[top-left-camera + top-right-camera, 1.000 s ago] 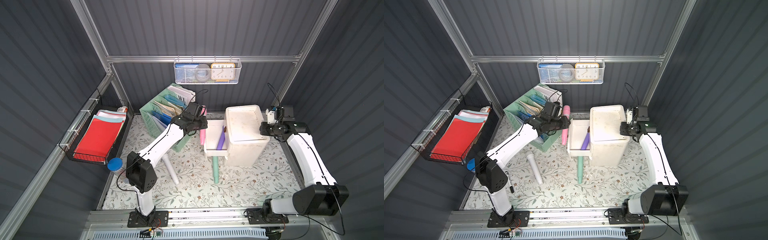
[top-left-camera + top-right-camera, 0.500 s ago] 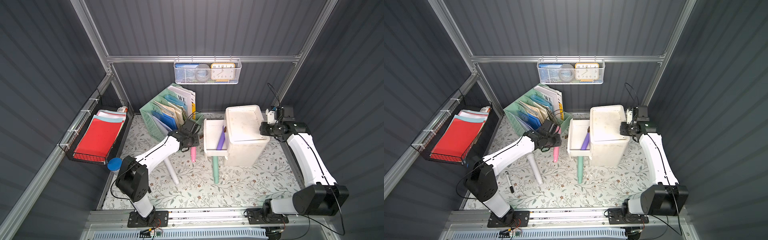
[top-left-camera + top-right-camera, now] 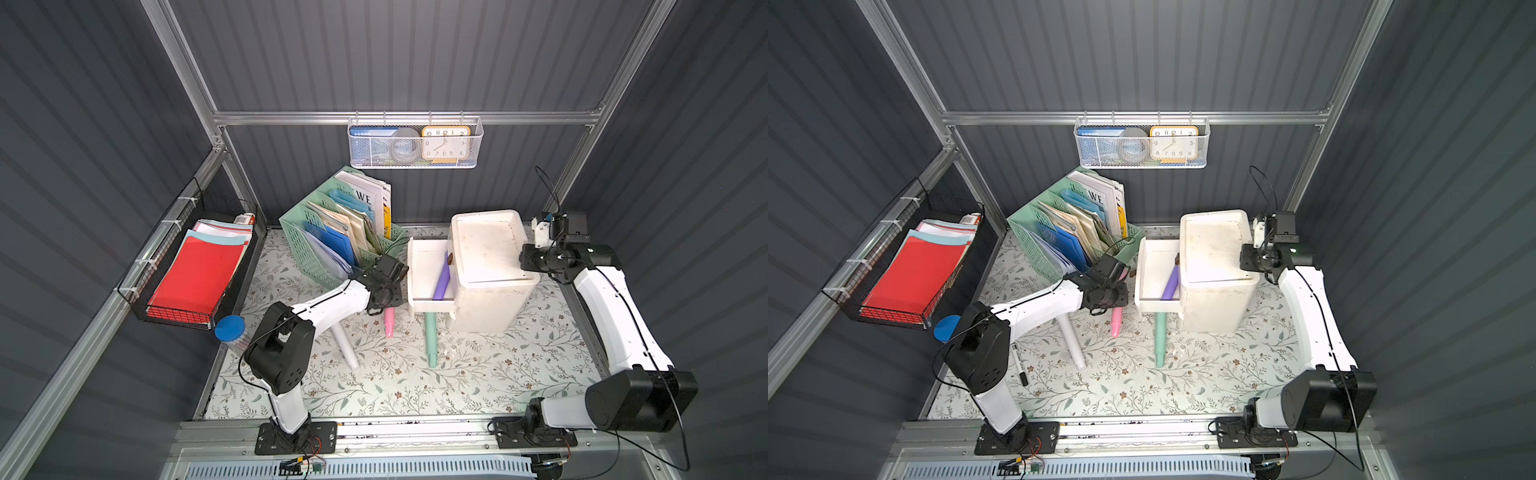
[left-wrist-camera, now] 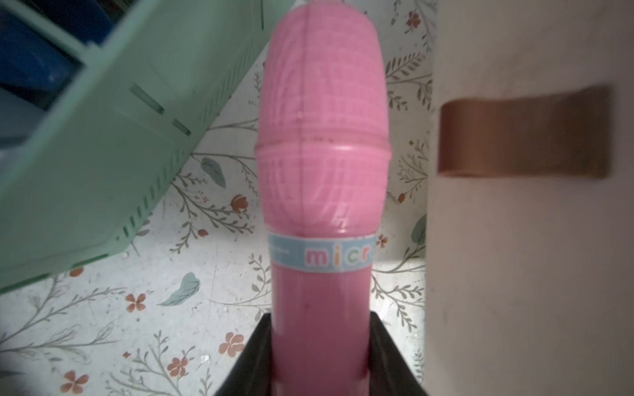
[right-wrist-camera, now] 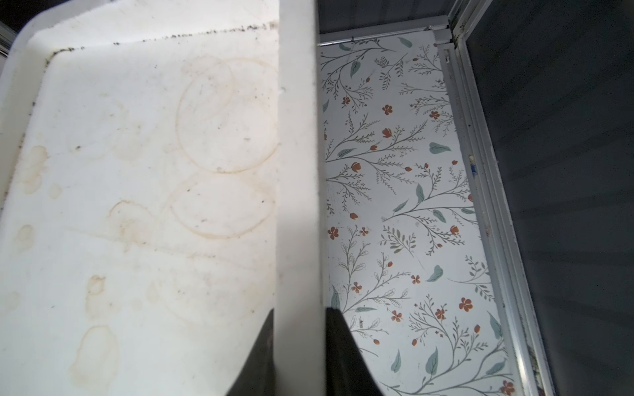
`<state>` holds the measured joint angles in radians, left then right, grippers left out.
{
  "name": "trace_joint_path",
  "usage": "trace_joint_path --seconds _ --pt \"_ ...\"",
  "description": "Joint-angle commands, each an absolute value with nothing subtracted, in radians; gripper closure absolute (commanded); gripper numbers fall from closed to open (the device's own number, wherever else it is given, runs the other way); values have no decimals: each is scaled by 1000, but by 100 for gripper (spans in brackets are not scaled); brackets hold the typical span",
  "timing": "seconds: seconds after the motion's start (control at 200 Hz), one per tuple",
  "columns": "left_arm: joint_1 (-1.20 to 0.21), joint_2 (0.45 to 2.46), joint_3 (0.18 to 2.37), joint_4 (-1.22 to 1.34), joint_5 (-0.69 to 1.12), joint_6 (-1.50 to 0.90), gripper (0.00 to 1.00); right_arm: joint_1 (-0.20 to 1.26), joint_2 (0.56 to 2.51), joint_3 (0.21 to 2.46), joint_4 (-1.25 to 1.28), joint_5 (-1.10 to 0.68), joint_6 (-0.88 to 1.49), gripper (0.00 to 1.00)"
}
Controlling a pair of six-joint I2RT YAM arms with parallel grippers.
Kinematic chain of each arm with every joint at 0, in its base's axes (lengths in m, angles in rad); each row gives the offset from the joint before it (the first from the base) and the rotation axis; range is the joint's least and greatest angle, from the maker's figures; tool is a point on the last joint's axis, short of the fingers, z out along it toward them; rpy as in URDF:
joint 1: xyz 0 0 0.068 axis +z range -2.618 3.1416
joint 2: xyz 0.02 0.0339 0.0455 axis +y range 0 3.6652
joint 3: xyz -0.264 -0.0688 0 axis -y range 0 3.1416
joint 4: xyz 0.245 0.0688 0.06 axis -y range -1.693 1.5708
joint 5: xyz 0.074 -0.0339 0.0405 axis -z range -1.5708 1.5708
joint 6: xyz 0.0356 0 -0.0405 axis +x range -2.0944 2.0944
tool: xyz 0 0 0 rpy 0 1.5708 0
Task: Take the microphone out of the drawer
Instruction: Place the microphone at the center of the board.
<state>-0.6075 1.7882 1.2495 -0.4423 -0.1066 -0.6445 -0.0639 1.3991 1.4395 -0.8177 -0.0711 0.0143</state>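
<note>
Now that my left gripper (image 4: 319, 331) has brought the pink microphone (image 3: 389, 323) down from beside the open drawer (image 3: 424, 259), it sits low over the floral mat (image 3: 498, 374), outside the drawer, my jaws clamped around its handle. My right gripper (image 5: 298, 322) stays pinched on the cabinet rim (image 5: 298, 137). Only lowering it the last bit and letting go remain, I judge.
</note>
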Motion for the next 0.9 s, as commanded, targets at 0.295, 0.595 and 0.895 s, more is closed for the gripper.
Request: trace_joint_path --seconds 0.295,0.595,0.895 --pt "-623 1851 1173 -409 -132 -648 77 -74 1417 1377 -928 -160 106 100" --pt "-632 1888 1132 -380 -128 -647 72 -74 1417 1379 -930 -164 106 100" --pt "-640 1901 1144 -408 -143 -657 57 -74 1413 1377 -929 -166 106 100"
